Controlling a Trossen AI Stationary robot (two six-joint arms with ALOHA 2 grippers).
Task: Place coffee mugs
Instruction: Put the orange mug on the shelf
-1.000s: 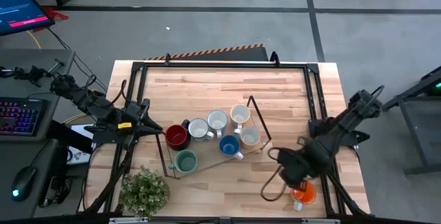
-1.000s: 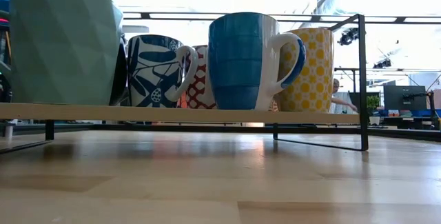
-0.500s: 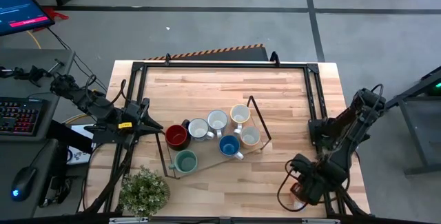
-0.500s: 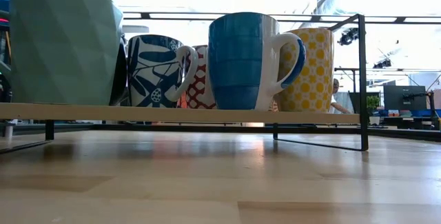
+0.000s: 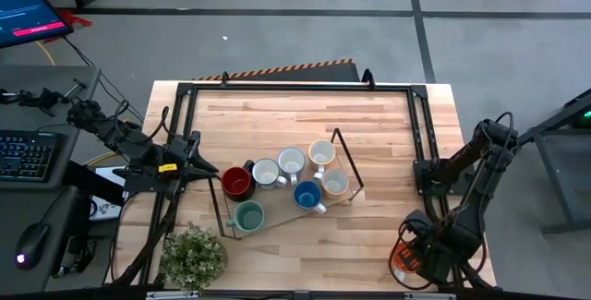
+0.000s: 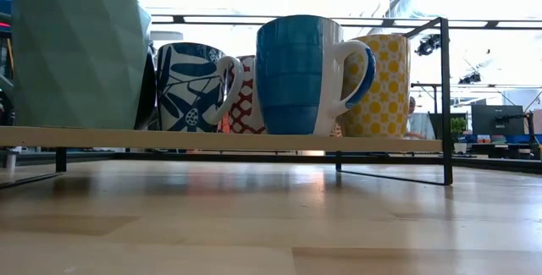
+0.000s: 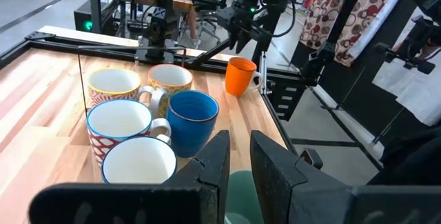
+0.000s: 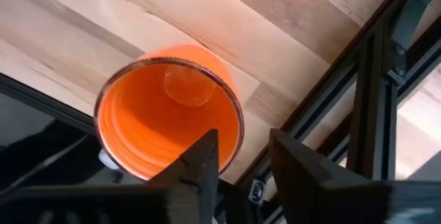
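An orange mug stands on its base near the table's near right corner; it also shows in the left wrist view. My right gripper hangs open just above it, pointing down, one finger over the rim and one outside the wall. Several other mugs stand on a low shelf: dark red, teal-green, blue and white or cream ones. My left gripper waits at the table's left side, its fingers a narrow gap apart, aimed at the shelf.
A thin wire frame and shelf board carry the mugs mid-table. A potted plant sits at the near left corner. A black metal frame rims the table, close beside the orange mug. Bare wood lies along the far side.
My right gripper has moved toward the table's near right corner, from beside the orange mug to directly above it, now covering most of it in the high view. The mugs and my left arm have stayed still.
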